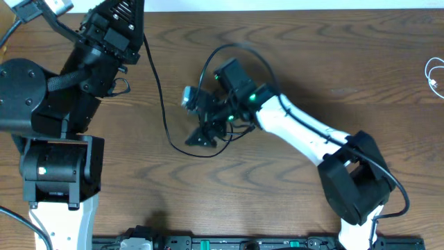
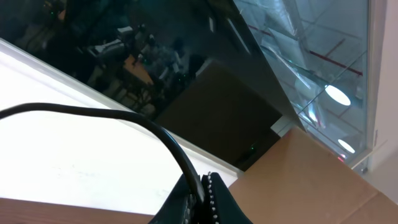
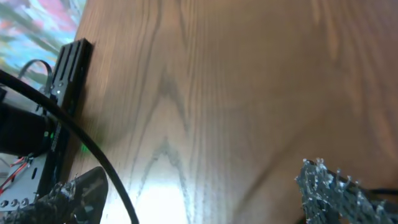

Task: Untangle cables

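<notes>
While the left tool (image 2: 202,186), raised at the far left corner of the desk (image 1: 333,48), is closed with the black cable (image 1: 163,104) seemingly pinched between its fingers, the cord runs down from it and lies across the desk toward the middle. There it makes a loose loop around the right tool (image 1: 198,119), which stands wide open and holds nothing; the cord passes just beside one finger. The white cable (image 1: 434,73) lies well apart, at the right edge. I judge that the two cords are already separated and the step in hand is to straighten the black one. The next move calls for closing on this cord near the loop, not on the arm's own wire, and pulling gently.
</notes>
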`<state>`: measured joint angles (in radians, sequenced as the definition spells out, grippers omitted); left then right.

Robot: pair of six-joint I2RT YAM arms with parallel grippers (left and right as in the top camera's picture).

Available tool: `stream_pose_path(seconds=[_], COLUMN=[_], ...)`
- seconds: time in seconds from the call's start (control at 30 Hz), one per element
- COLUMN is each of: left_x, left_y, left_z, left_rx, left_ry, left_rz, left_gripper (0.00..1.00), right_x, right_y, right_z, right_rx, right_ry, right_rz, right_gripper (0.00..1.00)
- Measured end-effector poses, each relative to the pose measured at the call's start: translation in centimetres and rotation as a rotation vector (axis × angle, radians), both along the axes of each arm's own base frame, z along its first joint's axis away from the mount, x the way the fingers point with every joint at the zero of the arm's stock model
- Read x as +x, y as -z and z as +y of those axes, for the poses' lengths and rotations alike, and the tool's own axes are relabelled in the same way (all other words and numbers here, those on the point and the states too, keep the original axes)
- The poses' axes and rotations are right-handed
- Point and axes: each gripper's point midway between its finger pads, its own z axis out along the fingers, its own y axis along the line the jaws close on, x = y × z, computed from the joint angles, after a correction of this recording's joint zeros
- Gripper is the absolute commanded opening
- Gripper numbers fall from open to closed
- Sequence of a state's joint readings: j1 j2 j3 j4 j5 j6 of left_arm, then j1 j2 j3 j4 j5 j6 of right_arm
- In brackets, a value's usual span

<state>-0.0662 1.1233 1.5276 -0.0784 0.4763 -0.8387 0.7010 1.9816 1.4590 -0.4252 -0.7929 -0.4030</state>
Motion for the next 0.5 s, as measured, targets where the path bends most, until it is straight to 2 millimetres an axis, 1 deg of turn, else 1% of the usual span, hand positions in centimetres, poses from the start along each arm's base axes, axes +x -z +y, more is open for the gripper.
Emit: stream_pose_path(seconds=[0.07,0.17,0.27,0.33,0.37,0.4,0.47,0.5], left_x=[0.0,0.0,0.0,0.0,0.0,-0.1,-0.1,-0.1], left_y=[0.0,0.0,0.0,0.0,0.0,0.0,0.1,0.1], left_z=[0.0,0.0,0.0,-0.1,-0.1,-0.1,-0.2,-0.2], left_rx=[0.000,0.000,0.000,0.001,0.001,0.002,0.002,0.003], left_ry=[0.001,0.001,0.002,0.005,0.006,0.008,0.010,0.011], left_rz=[0.000,0.000,0.000,0.000,0.000,0.000,0.001,0.002], left_gripper=[0.08,0.07,0.07,0.08,0.08,0.08,0.07,0.07], right_x=[-1.1,-2.0,-2.6,-2.9,-3.0,-3.1,-3.2,-3.2], right_y=[0.8,1.7,2.8,3.6,3.8,4.2,4.7,5.0], right_z=[0.4,0.5,0.2,-0.1,-0.3,-0.4,-0.7,-0.9], right_rx=[-0.022,-0.047,-0.076,-0.092,-0.097,-0.105,-0.120,-0.129], right_ry=[-0.010,-0.017,-0.014,-0.008,-0.008,-0.004,0.001,0.006], right_rz=[0.008,0.017,0.029,0.038,0.042,0.048,0.052,0.053], right_gripper=[0.92,0.91,0.88,0.85,0.80,0.69,0.57,0.54])
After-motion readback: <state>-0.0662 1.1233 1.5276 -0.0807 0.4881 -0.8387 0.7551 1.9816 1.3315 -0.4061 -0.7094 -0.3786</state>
